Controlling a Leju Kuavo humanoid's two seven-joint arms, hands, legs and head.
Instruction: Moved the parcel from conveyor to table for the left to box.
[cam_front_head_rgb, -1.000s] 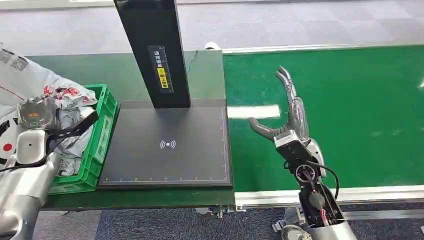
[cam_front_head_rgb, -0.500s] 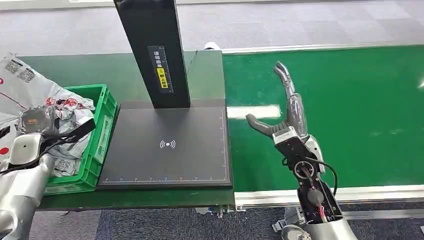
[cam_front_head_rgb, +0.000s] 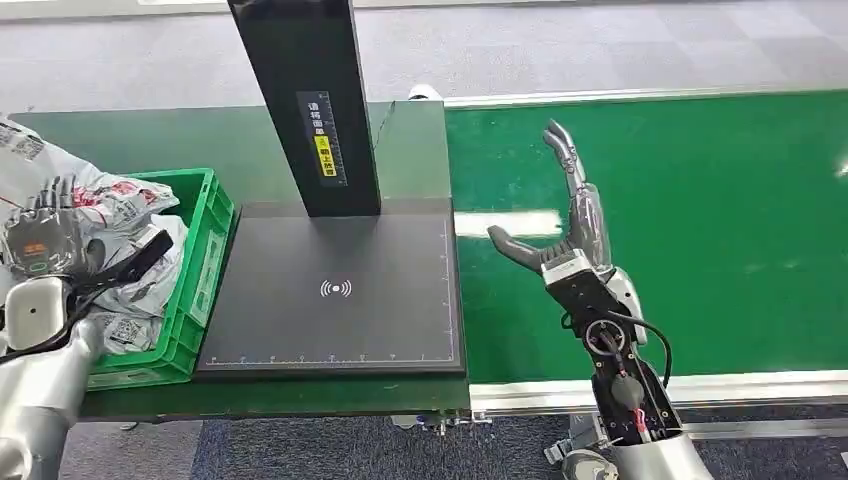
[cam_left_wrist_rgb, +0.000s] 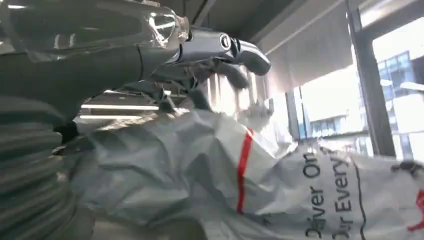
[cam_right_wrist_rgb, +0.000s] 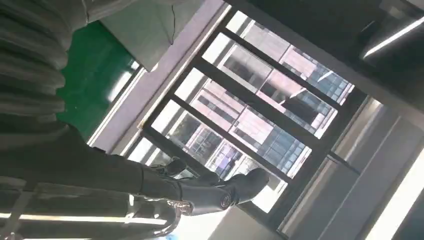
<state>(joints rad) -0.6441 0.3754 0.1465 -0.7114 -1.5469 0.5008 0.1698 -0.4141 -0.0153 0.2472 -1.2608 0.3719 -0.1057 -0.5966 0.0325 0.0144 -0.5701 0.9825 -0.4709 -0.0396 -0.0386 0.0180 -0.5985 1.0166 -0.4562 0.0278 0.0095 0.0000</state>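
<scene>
Here the boxing step looks to be in hand. The left hand (cam_front_head_rgb: 42, 235) rests over the parcel (cam_front_head_rgb: 110, 200), a crumpled grey mailer lying in the green crate (cam_front_head_rgb: 205, 255) at the table's left end; in the left wrist view its fingers (cam_left_wrist_rgb: 220, 50) are stretched open above the bag, not gripping it. The right hand (cam_front_head_rgb: 560, 215) hovers above the green conveyor (cam_front_head_rgb: 720, 220), fingers spread wide, holding nothing. The black scanning pad (cam_front_head_rgb: 335, 290) lies between them. Judging from this, the next move calls for the left hand to let the bag settle and lift away without dragging it over the crate's rim.
</scene>
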